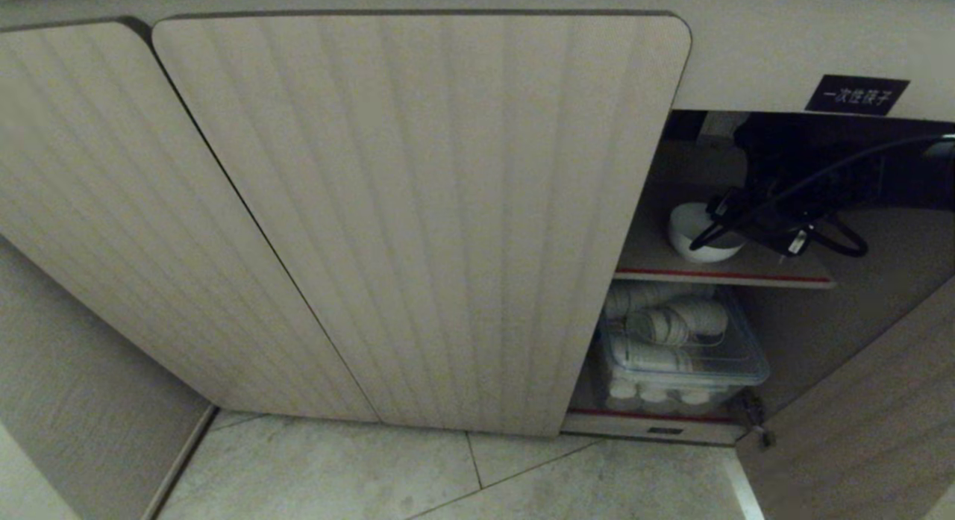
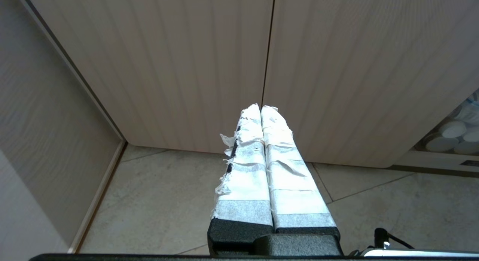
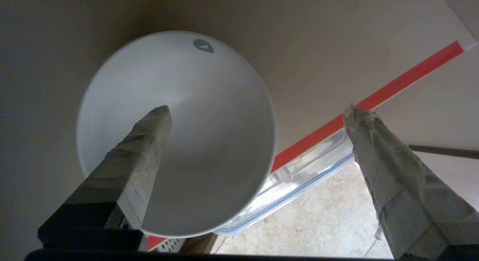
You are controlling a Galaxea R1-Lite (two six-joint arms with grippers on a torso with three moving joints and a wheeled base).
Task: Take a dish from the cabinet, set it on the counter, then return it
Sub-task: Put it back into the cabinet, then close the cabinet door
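At the right of the head view, the right gripper (image 3: 258,111) hangs wide apart over the empty dish (image 3: 209,103) on the cabinet (image 1: 418,207) shelf (image 1: 746,270).

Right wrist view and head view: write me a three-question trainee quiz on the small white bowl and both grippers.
1. True or false: the right gripper is clamped on the small round white ceramic bowl.
2. Where does the bowl sit? A) on the floor tiles B) on the red-edged upper shelf of the beige fluted cabinet C) in the clear plastic lidded box
3. Fill in: the left gripper, parked in front of the closed doors, has its taped fingers ____.

Key: 1 false, the jaws stand wide open, one finger over the bowl, one outside its rim; 2 B; 3 shut together.
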